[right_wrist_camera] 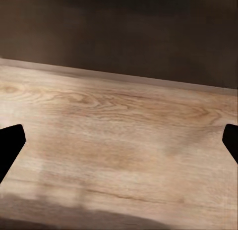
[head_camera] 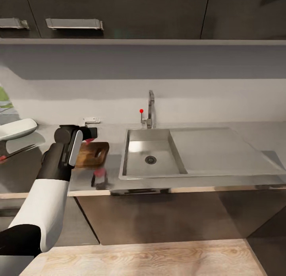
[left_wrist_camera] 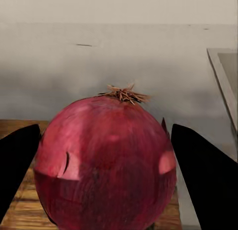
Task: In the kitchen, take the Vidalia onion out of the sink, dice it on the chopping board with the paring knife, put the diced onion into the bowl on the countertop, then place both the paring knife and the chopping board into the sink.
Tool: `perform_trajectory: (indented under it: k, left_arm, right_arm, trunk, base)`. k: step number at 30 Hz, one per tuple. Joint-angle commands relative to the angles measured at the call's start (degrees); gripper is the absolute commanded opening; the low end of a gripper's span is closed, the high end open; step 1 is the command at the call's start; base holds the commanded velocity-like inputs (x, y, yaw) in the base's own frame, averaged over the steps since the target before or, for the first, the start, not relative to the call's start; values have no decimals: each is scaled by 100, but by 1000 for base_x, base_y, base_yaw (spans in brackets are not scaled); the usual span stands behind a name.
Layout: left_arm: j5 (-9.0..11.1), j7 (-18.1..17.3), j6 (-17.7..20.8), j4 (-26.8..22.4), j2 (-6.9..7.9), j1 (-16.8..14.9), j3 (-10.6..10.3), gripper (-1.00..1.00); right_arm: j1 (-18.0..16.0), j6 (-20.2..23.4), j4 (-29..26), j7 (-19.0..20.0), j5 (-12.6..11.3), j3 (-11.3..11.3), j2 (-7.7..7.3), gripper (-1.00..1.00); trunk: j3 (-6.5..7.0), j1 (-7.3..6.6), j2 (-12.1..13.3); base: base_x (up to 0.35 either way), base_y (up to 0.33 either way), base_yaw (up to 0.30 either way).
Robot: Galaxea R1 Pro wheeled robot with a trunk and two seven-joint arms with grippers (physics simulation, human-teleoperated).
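My left gripper (head_camera: 88,135) is shut on the Vidalia onion (head_camera: 89,140), holding it just above the far left corner of the brown chopping board (head_camera: 94,154). In the left wrist view the red onion (left_wrist_camera: 106,165) sits between the two dark fingers (left_wrist_camera: 17,165), with the board (left_wrist_camera: 15,212) under it. The sink (head_camera: 174,165) lies to the right, its basin bare. The white bowl (head_camera: 16,128) stands at the far left of the countertop (head_camera: 83,181). The paring knife (head_camera: 18,151) lies in front of the bowl. My right gripper (right_wrist_camera: 119,141) is open over wooden floor.
A chrome tap (head_camera: 150,107) with a red knob (head_camera: 141,110) rises behind the basin. The drainboard (head_camera: 218,149) stretches right of it. Dark wall cabinets (head_camera: 119,14) hang above. A reddish reflection (head_camera: 99,175) shows on the glossy countertop in front of the board.
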Motion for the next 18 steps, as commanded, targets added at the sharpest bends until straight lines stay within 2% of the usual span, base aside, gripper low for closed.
perform_trajectory:
  k: [1,10,18]
  left_arm:
    - [40,40,21,-5,5,-2,-5,-100]
    - [40,41,21,7,17,-2,-5,-100]
    - [48,40,21,93,17,-2,-5,-100]
  right_arm:
    - [-5,-5,5,-60,58,12,1,100]
    - [-6,-7,5,-60,58,12,3,100]
    - [-2,-8,5,-60,58,11,1,100]
  trunk:
    - [-5,0,-3]
    - [-5,0,-3]
    - [-5,0,-3]
  base:
    - [-5,298,0]
    - [-1,288,0]
    - [0,50,0]
